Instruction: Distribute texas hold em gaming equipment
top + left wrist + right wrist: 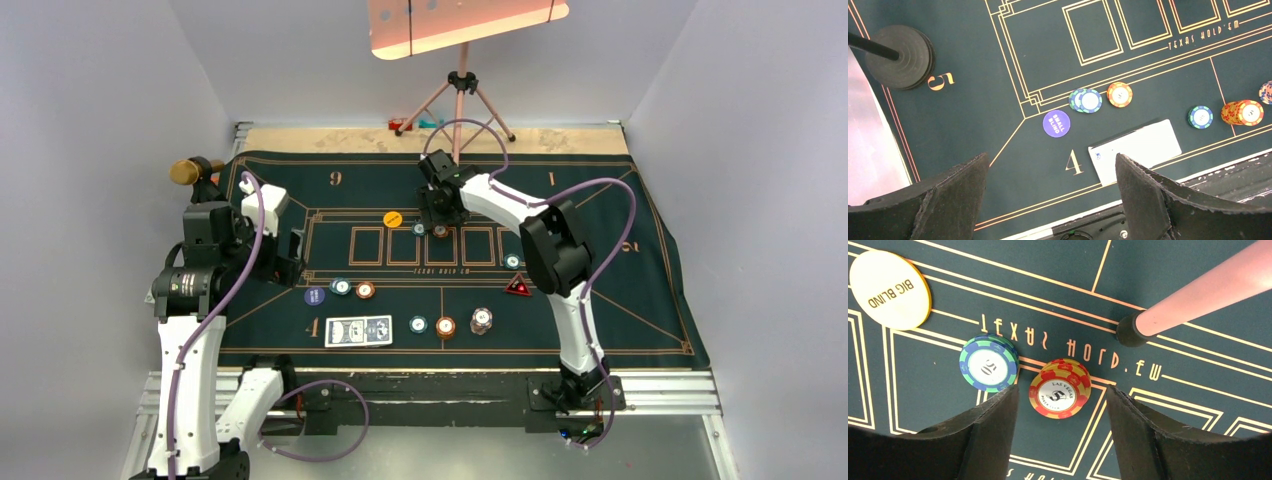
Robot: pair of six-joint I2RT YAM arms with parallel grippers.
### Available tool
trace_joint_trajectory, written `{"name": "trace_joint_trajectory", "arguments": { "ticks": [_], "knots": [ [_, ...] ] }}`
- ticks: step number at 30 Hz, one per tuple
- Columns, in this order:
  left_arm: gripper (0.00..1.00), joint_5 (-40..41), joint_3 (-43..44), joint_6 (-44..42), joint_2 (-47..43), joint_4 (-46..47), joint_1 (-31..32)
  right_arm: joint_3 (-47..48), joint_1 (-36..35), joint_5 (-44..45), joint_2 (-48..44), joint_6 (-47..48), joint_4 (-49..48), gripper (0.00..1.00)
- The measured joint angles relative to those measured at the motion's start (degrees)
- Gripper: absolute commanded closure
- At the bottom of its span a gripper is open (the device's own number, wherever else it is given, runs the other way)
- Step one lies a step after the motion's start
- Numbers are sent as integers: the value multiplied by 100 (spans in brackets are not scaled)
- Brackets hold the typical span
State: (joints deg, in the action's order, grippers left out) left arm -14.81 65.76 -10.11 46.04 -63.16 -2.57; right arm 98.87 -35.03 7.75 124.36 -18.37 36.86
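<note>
My right gripper (1062,391) (438,222) hangs open over the far middle of the mat, its fingers standing apart on either side of a red-and-yellow chip stack (1060,388). A teal chip stack (989,363) lies just left of it, and the yellow big-blind disc (890,290) further left. My left gripper (1051,156) (290,250) is open and empty above the mat's left side. Below it lie the blue small-blind disc (1056,123), teal chips (1086,100), an orange chip (1119,94) and the playing cards (1135,150). A red triangular marker (518,287) lies at centre right.
A pink tripod (460,85) stands at the back, one leg (1198,290) resting on the mat close to my right gripper. A black round stand base (900,56) sits at the mat's left by the 5. More chips (445,327) lie along the near row.
</note>
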Motion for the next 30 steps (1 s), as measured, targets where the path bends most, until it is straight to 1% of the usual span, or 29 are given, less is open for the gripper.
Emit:
{"name": "trace_joint_trajectory", "arguments": {
  "ticks": [6, 8, 10, 12, 16, 18, 23, 30],
  "knots": [
    [0, 0, 0, 0, -22, -35, 0, -308, -4, 33, -352, -17, -11, 31],
    [0, 0, 0, 0, -26, -35, 0, -367, -39, 52, -675, -22, 9, 26],
    [0, 0, 0, 0, -26, -35, 0, -431, -118, 90, -1123, -20, 15, 18],
    [0, 0, 0, 0, -26, -35, 0, -557, -289, 149, -1580, -9, 0, 14],
    [0, -2, 0, -2, -26, -35, 0, -1224, -1082, 223, -2494, 11, -55, 10],
    [0, -2, 0, -2, -26, -35, 0, -1613, -1530, 205, -2680, -2, -55, 9],
    [0, -4, 0, -7, -26, -35, 0, -2540, -2404, 157, -2708, -162, 92, 7],
    [0, -4, 0, -17, -31, -35, 0, -3082, -2776, 168, -2708, -431, 210, 6]
  ]
}}
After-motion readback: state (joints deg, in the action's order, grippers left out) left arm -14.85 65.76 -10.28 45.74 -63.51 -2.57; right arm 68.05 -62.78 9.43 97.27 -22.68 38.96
